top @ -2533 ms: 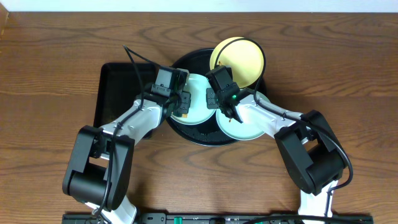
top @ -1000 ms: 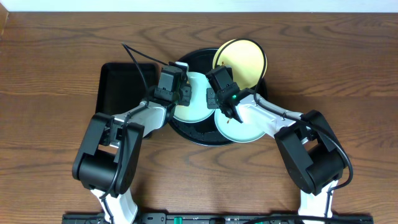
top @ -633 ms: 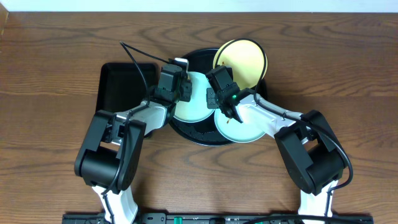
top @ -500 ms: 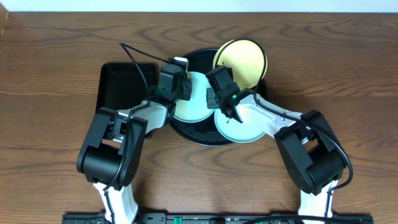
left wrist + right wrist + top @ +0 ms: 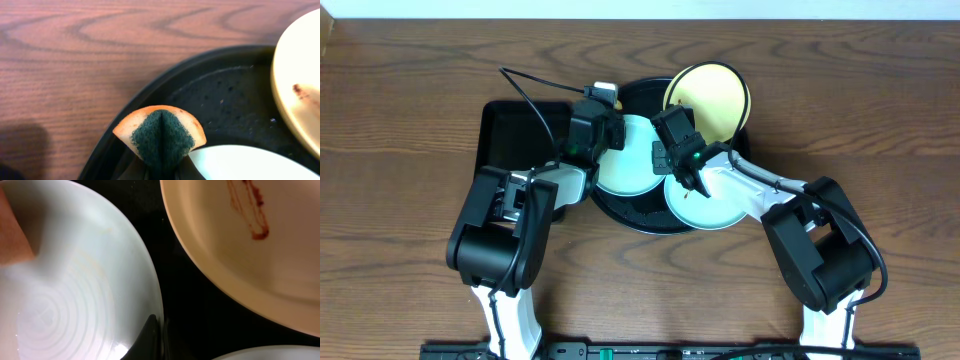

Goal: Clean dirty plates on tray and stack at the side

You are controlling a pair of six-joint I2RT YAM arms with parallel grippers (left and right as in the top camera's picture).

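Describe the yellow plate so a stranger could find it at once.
Find the round black tray in the middle of the wooden table. At its far right edge, overlapping the rim, lies one plate. It is the only pale yellow one, with a reddish-brown smear; its two neighbours are pale mint.

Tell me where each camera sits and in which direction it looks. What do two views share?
Overhead: above the table, looking straight down on the round black tray; left arm and right arm show.
Left wrist: low at the tray's rim, facing away from the robot; the left hand shows, pinching a sponge.
Right wrist: close above the tray, looking down; the right hand shows, shut on a mint plate rim.
Shared: both wrist views show the smeared yellow plate.
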